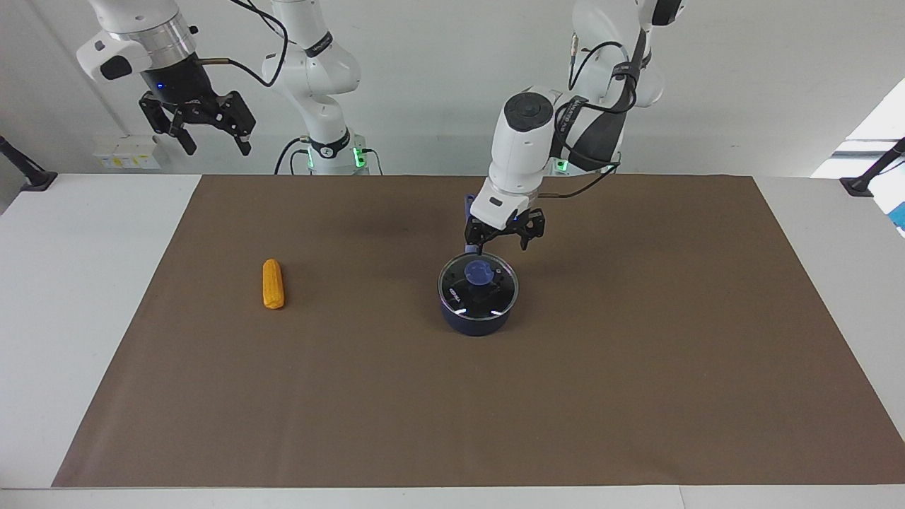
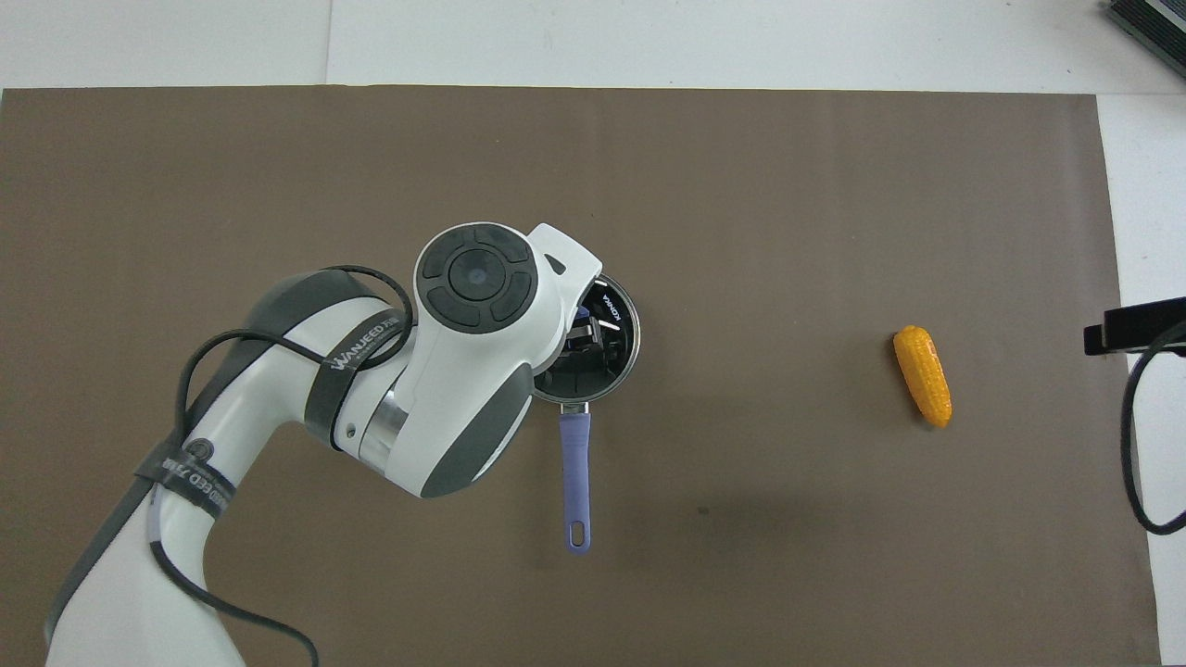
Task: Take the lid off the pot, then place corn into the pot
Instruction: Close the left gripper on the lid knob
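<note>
The lid (image 1: pixel 479 286) lies on the pot (image 1: pixel 475 322), its blue knob (image 1: pixel 479 272) at the centre. The pot's long blue handle (image 2: pixel 576 472) points toward the robots. My left gripper (image 1: pixel 499 246) is open and hovers just above the lid, over its left rim, holding nothing. In the overhead view the left arm hides most of the lid (image 2: pixel 613 320). The corn (image 1: pixel 273 283) lies on the mat toward the right arm's end and also shows in the overhead view (image 2: pixel 922 375). My right gripper (image 1: pixel 215 145) is open, empty and waits high up near its base.
A brown mat (image 1: pixel 636 396) covers most of the white table (image 1: pixel 78 283). Camera stands (image 1: pixel 32 177) sit at the table's corners nearest the robots.
</note>
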`<state>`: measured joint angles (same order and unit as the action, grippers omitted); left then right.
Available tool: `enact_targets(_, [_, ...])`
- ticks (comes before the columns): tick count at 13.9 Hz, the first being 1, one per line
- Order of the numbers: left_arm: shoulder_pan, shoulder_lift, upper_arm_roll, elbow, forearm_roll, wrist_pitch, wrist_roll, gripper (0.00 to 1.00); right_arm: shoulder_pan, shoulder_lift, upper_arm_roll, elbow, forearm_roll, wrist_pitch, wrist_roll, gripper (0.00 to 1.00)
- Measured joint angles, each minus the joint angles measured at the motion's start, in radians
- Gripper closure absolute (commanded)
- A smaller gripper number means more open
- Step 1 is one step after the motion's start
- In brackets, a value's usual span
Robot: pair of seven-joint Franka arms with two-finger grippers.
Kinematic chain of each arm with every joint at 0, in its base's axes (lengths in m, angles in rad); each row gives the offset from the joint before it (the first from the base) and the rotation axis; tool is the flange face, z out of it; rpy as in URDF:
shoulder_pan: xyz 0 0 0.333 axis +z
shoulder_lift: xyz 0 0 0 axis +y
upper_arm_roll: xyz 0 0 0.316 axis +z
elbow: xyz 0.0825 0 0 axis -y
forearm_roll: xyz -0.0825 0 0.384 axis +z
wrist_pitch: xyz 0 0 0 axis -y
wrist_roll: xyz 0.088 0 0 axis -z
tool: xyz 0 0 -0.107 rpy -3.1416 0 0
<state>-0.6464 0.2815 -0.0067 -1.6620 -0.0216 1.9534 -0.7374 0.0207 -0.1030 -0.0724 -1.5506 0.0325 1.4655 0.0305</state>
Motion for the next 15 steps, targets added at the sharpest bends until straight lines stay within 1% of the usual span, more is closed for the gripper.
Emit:
enact_targets(2, [-0.008,0.037,0.0,0.038,0.0,0.0,-0.015,0.0,0.0,0.0,0.0,0.0,0.0,0.0,0.0,0.0])
enact_targets(6, [-0.008,0.078,0.001,0.075,-0.006,0.003,-0.026,0.0,0.0,0.0,0.0,0.0,0.0,0.0,0.0,0.0])
enact_targets(15, [-0.012,0.126,0.001,0.1,-0.017,0.028,-0.062,0.0,0.0,0.0,0.0,0.0,0.0,0.0,0.0,0.0])
